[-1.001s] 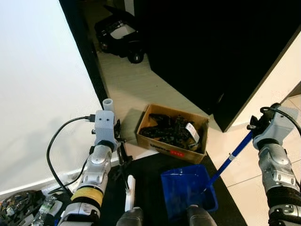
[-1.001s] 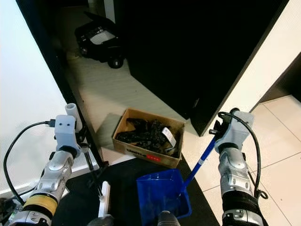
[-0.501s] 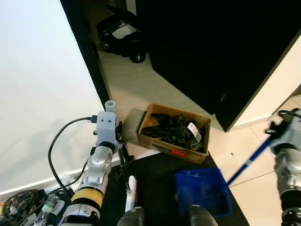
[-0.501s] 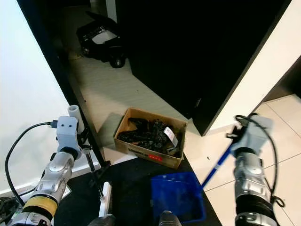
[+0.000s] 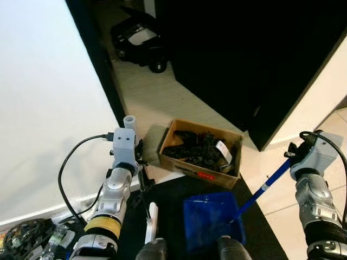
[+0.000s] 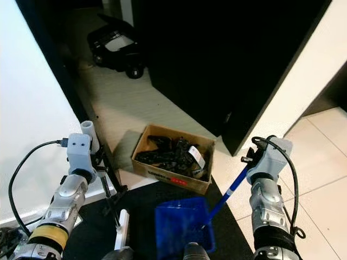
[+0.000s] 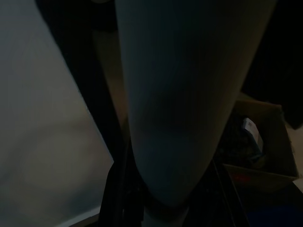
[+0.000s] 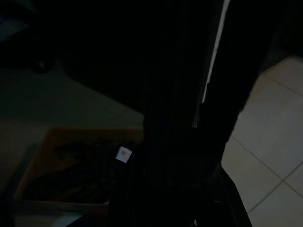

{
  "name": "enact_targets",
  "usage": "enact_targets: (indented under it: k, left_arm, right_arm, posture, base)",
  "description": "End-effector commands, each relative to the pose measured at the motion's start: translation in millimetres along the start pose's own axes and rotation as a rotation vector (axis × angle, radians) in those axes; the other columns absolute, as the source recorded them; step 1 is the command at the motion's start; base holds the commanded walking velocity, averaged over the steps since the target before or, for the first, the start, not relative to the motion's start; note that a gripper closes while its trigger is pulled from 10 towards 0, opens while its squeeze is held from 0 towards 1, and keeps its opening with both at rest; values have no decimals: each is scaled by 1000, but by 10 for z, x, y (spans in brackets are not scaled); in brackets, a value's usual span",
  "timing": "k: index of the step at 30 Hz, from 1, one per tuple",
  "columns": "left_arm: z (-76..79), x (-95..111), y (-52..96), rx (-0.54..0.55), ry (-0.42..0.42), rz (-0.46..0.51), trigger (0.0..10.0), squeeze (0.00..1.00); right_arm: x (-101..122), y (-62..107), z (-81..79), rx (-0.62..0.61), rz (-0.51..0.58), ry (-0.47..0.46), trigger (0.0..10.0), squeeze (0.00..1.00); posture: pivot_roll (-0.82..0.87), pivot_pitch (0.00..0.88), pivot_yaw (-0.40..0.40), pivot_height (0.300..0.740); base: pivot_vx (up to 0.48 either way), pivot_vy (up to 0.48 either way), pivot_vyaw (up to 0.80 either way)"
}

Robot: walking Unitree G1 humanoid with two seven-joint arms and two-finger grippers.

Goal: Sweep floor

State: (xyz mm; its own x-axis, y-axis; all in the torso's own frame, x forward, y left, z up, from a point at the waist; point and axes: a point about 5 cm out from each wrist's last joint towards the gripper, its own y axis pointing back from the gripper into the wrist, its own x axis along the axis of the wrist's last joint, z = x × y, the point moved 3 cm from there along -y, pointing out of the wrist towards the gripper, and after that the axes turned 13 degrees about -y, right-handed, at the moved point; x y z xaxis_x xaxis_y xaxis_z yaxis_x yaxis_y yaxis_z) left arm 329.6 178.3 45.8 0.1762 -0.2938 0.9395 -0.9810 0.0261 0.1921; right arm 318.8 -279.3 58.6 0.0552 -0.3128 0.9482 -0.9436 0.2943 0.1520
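Gripping a pale broom handle [image 5: 129, 121] with the left gripper [image 5: 142, 168], fingers closed around it, the shaft running down toward the dark mat [image 5: 173, 206] near the robot's feet. Holding a blue dustpan handle [image 5: 265, 184] with the right gripper [image 5: 295, 154], fingers wrapped on it, the blue dustpan [image 5: 211, 222] resting on the mat just in front of the feet. Sitting just beyond the pan: an open cardboard box [image 5: 199, 153] of dark items, on the pale floor [image 5: 152, 97].

Risking, judging from here, a knock of the pan's front edge against the box if pushed further forward. Risking also the broom head snagging on the mat's edge, or the black cable [image 5: 68, 162] looping off the left arm catching on the handle during a stroke. Possibly twisting the long dustpan handle in the grip, tipping the pan.
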Motion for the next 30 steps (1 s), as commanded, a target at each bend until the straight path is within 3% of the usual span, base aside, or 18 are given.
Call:
enact_targets:
  k: [1,30]
  left_arm:
    - [66,-202,75,-23,5,-82,10000,0]
    - [76,-187,75,-34,-2,-77,10000,0]
  right_arm:
    - [45,-7,67,-15,13,15,10000,0]
    - [46,10,108,-20,11,25,10000,0]
  posture:
    - [-19,92,-6,740]
    - [-25,82,-3,740]
  base:
    - [-266,0,0]
    - [-354,0,0]
